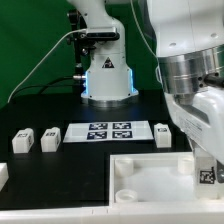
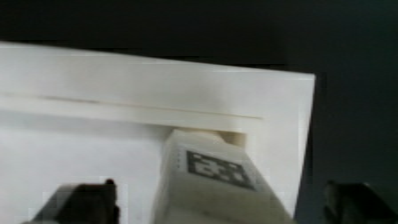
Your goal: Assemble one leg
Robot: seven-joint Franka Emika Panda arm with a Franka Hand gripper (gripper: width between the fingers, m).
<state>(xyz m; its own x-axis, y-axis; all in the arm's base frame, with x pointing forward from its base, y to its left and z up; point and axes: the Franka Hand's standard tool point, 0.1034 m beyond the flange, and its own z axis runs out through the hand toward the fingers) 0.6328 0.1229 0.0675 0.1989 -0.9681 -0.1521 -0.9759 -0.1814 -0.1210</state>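
Hovering low at the near right of the scene, the gripper sits over the large white panel, its body filling the exterior view's right side. In the wrist view both dark fingers show well apart, so the jaws read as wide open. The leg, marker on an upright side, stands between them with clear gaps on either side; contact not visible, so likely not gripped, though I cannot tell for sure. Leg's long axis runs away from the wrist camera, its far end at a corner notch of the panel. In the exterior view the same leg is only partly seen under the gripper at the panel's right corner. Key relation: leg centred in the jaw gap, axis square to the closing line, so closing or lifting off needs no sideways shift, my judgement. Farther back lie the marker board and spare legs, then the robot base
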